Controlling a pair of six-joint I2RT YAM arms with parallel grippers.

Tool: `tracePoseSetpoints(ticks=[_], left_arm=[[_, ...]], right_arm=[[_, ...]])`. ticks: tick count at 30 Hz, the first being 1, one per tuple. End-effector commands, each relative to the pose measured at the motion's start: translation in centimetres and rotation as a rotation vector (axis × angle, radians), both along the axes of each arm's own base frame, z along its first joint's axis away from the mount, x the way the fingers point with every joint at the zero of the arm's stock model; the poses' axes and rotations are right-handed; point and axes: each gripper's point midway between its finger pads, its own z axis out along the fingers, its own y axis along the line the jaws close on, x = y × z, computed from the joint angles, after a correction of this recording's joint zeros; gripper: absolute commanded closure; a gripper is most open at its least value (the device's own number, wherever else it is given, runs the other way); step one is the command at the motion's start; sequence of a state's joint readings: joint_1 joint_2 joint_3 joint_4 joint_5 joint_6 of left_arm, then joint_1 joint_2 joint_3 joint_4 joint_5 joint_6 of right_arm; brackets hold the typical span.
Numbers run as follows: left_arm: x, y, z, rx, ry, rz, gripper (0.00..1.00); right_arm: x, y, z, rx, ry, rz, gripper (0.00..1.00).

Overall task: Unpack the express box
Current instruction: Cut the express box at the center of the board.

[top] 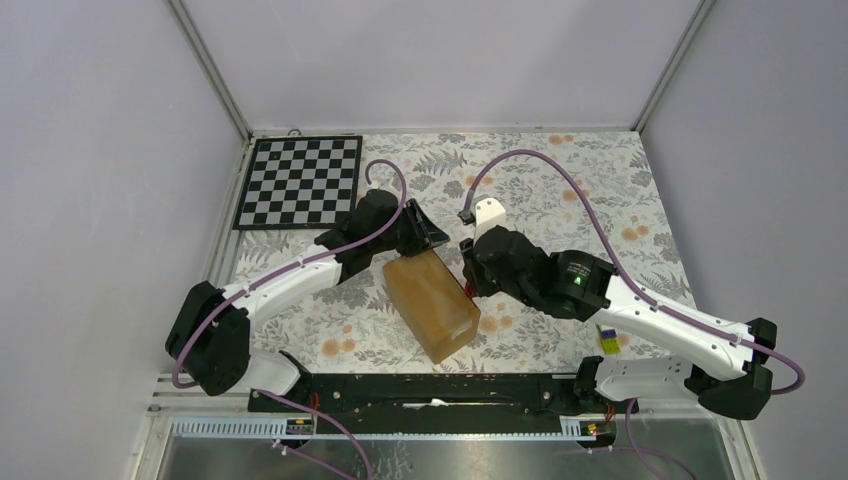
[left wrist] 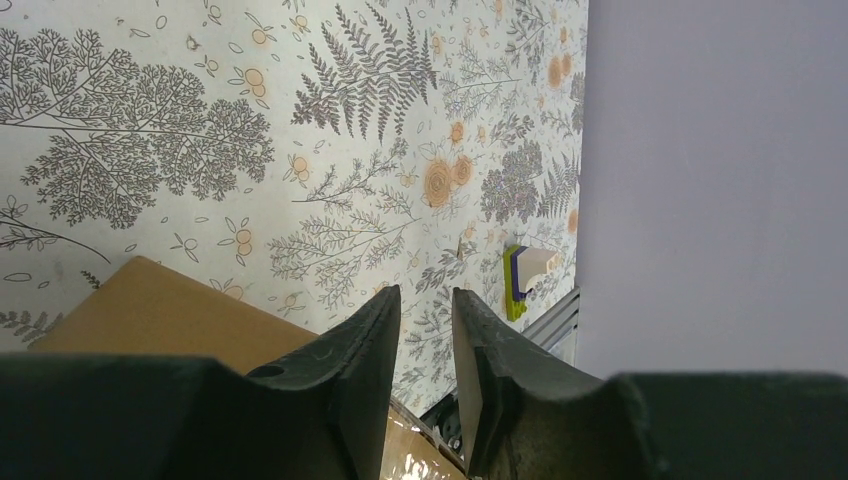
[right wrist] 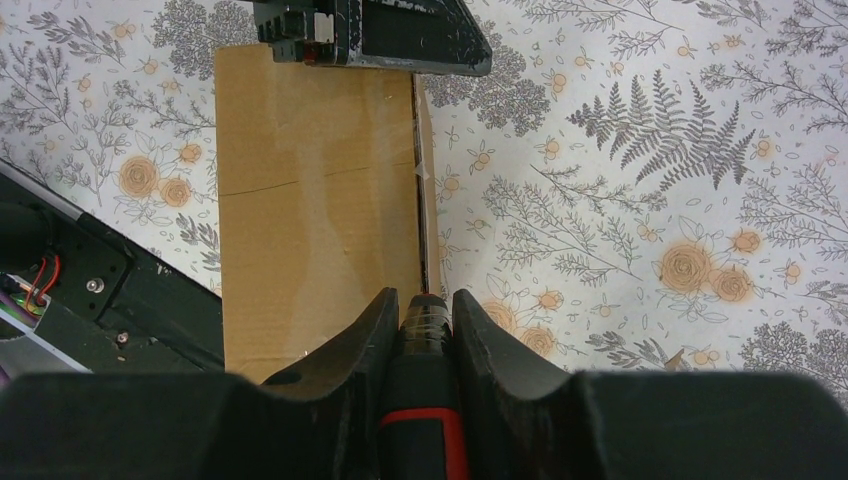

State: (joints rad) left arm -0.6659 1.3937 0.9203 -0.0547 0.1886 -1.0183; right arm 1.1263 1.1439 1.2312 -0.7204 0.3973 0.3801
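Box (top: 432,305) lies mid-table on floral cloth (top: 560,190), between both arms. Right gripper (right wrist: 425,318) is clenched on cutter (right wrist: 422,420), tip at the box's long seam (right wrist: 418,200), likely to slit the tape. Left gripper (left wrist: 427,312) is slightly parted and empty over the far end, perhaps bracing. No writing legible on the box.

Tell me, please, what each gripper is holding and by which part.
The right gripper clamps the cutter by its black body, just ahead of the red band. The left gripper holds nothing; its jaws stand apart, empty.
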Motion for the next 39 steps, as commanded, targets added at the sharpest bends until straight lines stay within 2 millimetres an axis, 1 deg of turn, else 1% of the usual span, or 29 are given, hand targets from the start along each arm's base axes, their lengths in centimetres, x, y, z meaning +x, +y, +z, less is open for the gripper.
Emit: tracePoseSetpoints(ticks=[1, 7, 15, 27, 33, 39], left_arm=[[0.5, 2.8, -2.8, 0.114, 0.021, 0.083, 0.66], [0.7, 3.4, -3.3, 0.13, 0.025, 0.102, 0.66], [0.9, 3.8, -4.0, 0.155, 0.029, 0.113, 0.66], [1.2, 4.2, -4.4, 0.165, 0.032, 0.123, 0.66], [1.2, 4.3, -4.7, 0.172, 0.036, 0.121, 0.66], [1.3, 4.2, -4.6, 0.176, 0.031, 0.116, 0.65]], right_arm=[[-1.4, -0.8, -0.2, -0.024, 0.05, 0.015, 1.0], [-1.8, -1.4, 0.3, -0.025, 0.055, 0.013, 1.0], [-2.3, -2.3, 0.0, -0.044, 0.072, 0.004, 1.0], [-3.0, -3.5, 0.0, -0.059, 0.084, -0.01, 1.0], [-3.0, -3.6, 0.6, -0.035, 0.074, -0.013, 1.0], [-3.1, -3.6, 0.6, -0.029, 0.075, -0.012, 1.0]])
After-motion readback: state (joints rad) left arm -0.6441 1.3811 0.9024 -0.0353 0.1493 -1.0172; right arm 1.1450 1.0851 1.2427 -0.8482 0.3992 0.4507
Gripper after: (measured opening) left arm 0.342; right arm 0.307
